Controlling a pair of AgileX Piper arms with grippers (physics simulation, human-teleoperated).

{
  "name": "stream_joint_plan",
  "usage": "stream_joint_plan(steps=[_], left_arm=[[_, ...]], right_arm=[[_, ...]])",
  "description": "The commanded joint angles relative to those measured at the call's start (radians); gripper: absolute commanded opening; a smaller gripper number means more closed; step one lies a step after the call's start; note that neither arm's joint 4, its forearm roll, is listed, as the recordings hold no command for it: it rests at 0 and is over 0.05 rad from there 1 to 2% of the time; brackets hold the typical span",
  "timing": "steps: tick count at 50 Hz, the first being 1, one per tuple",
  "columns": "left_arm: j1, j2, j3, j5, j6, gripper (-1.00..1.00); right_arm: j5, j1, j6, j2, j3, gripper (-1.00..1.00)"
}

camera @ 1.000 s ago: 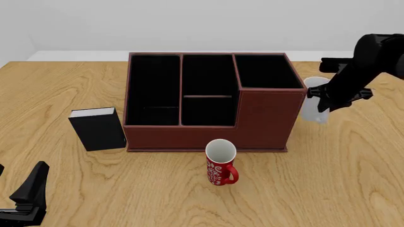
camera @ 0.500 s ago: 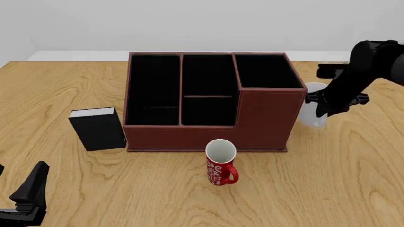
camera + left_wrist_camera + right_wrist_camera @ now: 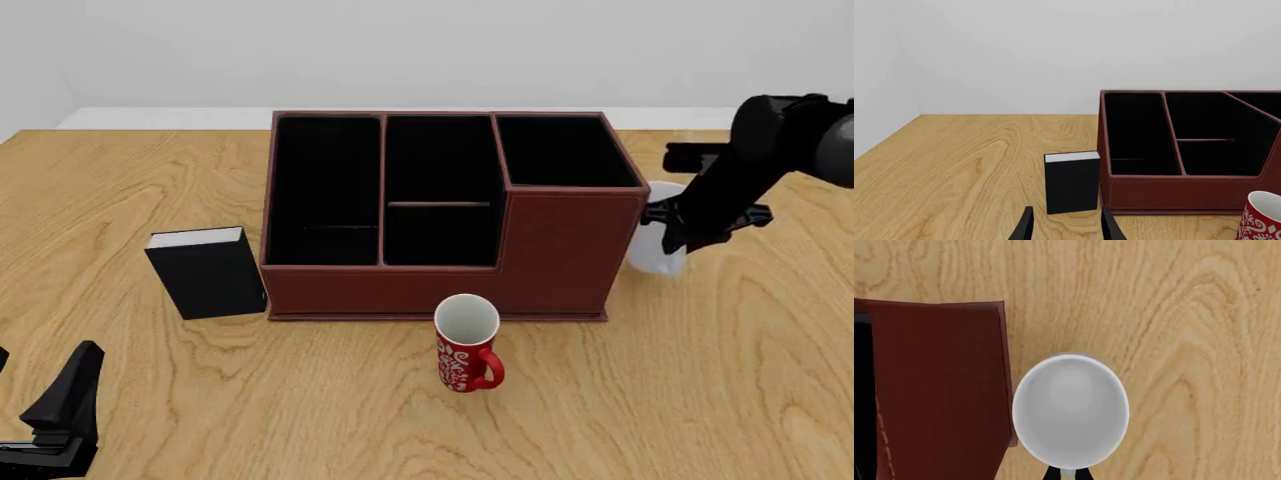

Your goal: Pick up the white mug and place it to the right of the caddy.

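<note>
One wooden table (image 3: 747, 380), pale wall (image 3: 427, 50), caddy (image 3: 561, 250) centred

Materials and surface finishes of the objects on the wooden tabletop.
The tabletop (image 3: 160, 180) is light wood with a pronounced flowing grain and a smooth, low-sheen finish. The caddy (image 3: 561, 250) has a reddish-brown leather-look skin, matt, with stitched edges and flat black lining in its compartments. The white mug (image 3: 1071, 407) looks like smooth white ceramic. The red mug (image 3: 465, 360) is glossy red with a white pattern and white interior. The black box (image 3: 207, 275) is matt black with a paper-white top edge.
</note>
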Motion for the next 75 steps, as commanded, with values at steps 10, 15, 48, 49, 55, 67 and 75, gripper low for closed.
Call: stream_joint_plan(steps=[10, 15, 48, 49, 55, 67, 75], left_arm=[[0.0, 0.0, 0.0, 0.0, 0.0, 1.0], [0.0, 0.0, 0.0, 0.0, 0.0, 1.0], [0.0, 0.0, 0.0, 0.0, 0.0, 1.0], [0.0, 0.0, 0.0, 0.0, 0.0, 1.0], [0.0, 0.0, 0.0, 0.0, 0.0, 1.0], [0.0, 0.0, 0.0, 0.0, 0.0, 1.0], [0.0, 0.0, 0.0, 0.0, 0.0, 1.0]], right_arm=[[-0.013, -0.004, 0.004, 0.009, 0.013, -1.0], [-0.019, -0.004, 0.004, 0.012, 0.023, -1.0], [-0.07, -0.001, 0.013, 0.035, 0.1, -1.0], [-0.07, -0.001, 0.013, 0.035, 0.1, -1.0], [-0.071, -0.003, 0.012, 0.041, 0.104, -1.0], [-0.086, -0.022, -0.002, 0.068, 0.121, -1.0], [-0.086, -0.028, -0.008, 0.07, 0.126, -1.0]])
